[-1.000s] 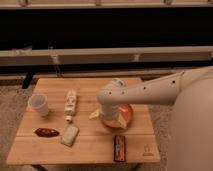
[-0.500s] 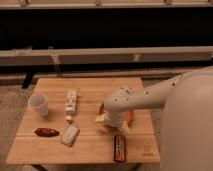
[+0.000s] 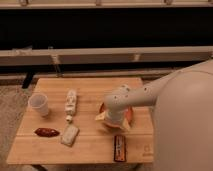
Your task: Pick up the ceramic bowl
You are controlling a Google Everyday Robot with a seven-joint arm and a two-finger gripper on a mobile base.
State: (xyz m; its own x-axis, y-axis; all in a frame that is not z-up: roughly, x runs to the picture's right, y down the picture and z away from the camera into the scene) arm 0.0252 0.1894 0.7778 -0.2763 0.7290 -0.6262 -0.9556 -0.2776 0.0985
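The ceramic bowl [image 3: 129, 114] is a glossy orange bowl on the right half of the wooden table [image 3: 90, 145]. Most of it is hidden behind my arm and wrist; only its rim shows at either side. My gripper [image 3: 113, 122] hangs directly over the bowl, its pale fingers at the bowl's left and near-right rim. My white arm [image 3: 165, 90] reaches in from the right.
A translucent white plastic cup [image 3: 39, 104] stands at the table's left. A white tube [image 3: 71, 103] lies near the middle. A red wrapped snack [image 3: 46, 132] and a pale packet [image 3: 69, 134] lie front left. A dark bar [image 3: 119, 148] lies front right, near the table's edge.
My arm has swung lower and nearer the front, bringing the gripper down over the bowl and covering more of it. The other objects have not moved.
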